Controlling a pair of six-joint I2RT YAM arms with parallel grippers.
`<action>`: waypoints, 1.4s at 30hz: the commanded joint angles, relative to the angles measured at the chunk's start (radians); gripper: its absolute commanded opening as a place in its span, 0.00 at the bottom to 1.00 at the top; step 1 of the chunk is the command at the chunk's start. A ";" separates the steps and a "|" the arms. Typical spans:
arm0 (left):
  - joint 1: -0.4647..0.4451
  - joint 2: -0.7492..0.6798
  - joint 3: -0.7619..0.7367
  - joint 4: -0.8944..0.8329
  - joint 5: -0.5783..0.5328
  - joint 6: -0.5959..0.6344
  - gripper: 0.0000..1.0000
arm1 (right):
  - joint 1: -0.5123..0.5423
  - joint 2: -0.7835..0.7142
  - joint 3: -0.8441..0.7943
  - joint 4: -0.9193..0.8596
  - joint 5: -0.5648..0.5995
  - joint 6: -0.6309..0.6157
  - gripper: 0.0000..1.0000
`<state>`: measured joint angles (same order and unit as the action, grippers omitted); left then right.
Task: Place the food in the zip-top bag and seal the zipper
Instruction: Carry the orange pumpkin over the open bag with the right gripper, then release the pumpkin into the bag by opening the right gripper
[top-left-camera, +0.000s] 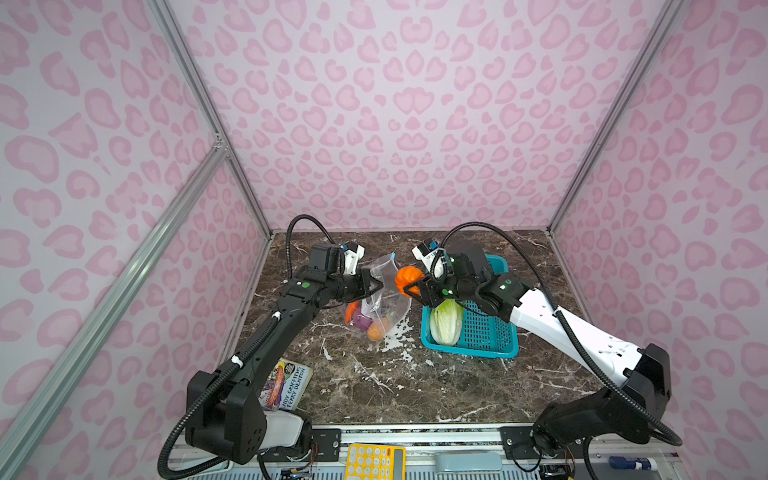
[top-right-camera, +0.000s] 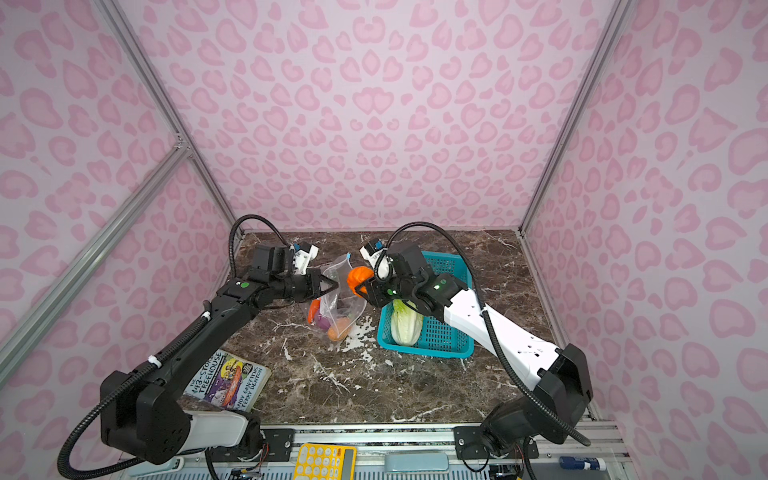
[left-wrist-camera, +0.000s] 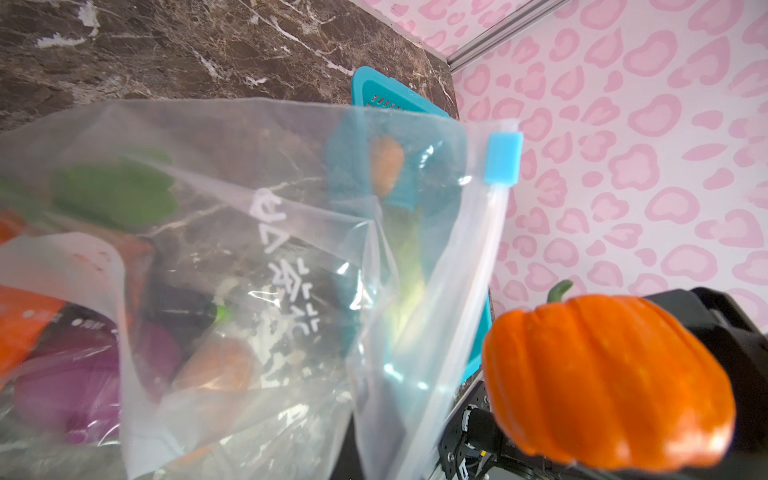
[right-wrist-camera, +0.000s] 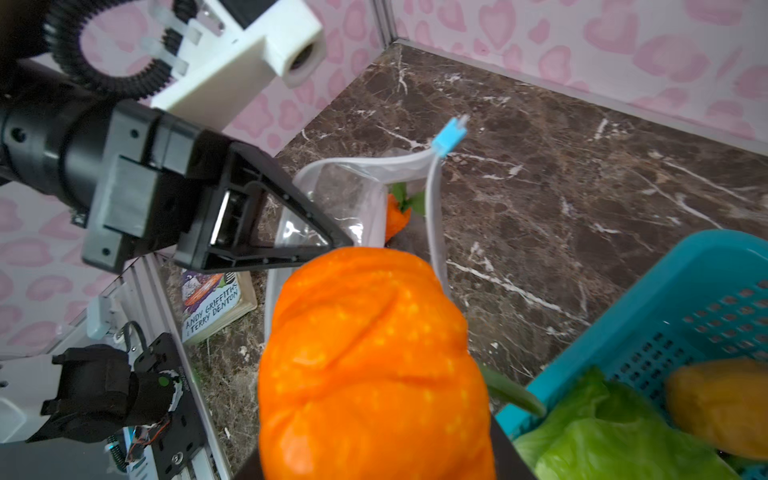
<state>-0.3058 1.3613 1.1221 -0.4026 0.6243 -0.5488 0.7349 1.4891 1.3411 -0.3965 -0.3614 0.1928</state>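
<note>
The left claw (top-left-camera: 375, 287) is pinched shut on the rim of the zip-top bag (top-left-camera: 384, 270), holding the mouth up; this thin, crinkly film must be taut. The right claw (top-left-camera: 411, 291), about half open, grips the round, ribbed pumpkin (top-left-camera: 406, 277) beside the mouth: lower it centred, clear of the blue slider (left-wrist-camera: 503, 158). The leafy cabbage (top-left-camera: 446, 324) lies in the basket (top-left-camera: 469, 352).
</note>
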 joint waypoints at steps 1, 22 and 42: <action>0.000 -0.007 -0.002 0.015 0.000 0.004 0.03 | 0.026 0.044 0.013 0.054 -0.043 0.020 0.34; 0.000 -0.003 -0.002 0.015 0.000 0.006 0.03 | 0.138 0.405 0.343 -0.218 0.497 0.068 0.35; -0.001 -0.006 -0.002 0.011 -0.008 0.006 0.03 | 0.108 0.200 0.178 -0.052 0.398 0.106 0.74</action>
<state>-0.3058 1.3571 1.1221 -0.4099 0.6060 -0.5484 0.8566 1.7237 1.5482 -0.4976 0.0475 0.2771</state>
